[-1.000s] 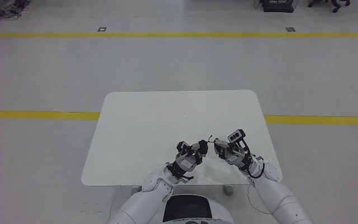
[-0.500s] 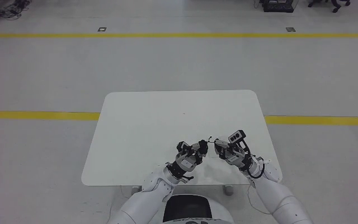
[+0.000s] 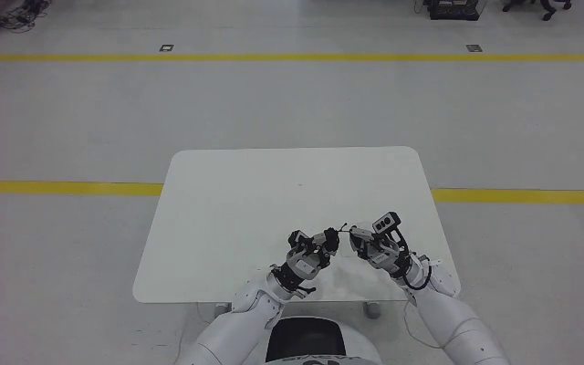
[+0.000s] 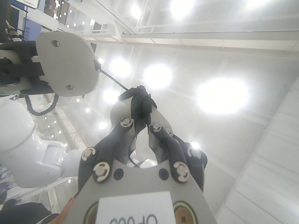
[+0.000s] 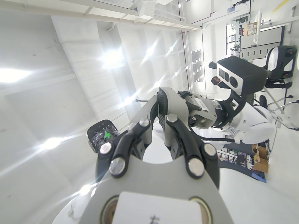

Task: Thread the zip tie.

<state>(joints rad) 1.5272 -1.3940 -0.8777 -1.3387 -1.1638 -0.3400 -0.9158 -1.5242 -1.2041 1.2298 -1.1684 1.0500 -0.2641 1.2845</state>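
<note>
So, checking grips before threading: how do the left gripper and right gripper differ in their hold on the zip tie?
The left gripper pinches the zip tie at a dark lump; the right gripper pinches its thin strand, a short tip poking out beyond. From above, the left gripper sits near the middle of the table, the right gripper nearer its right edge. Both are shut on it.

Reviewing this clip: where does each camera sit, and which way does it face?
Top view: above the arms, looking down at the white table; left gripper and right gripper show.
Left wrist view: on the left wrist, aimed past that gripper up at ceiling lights; the right gripper shows alongside.
Right wrist view: on the right wrist, also aimed upward; the left gripper shows just beyond its own.
Shared: all three show both grippers holding the zip tie.
</note>
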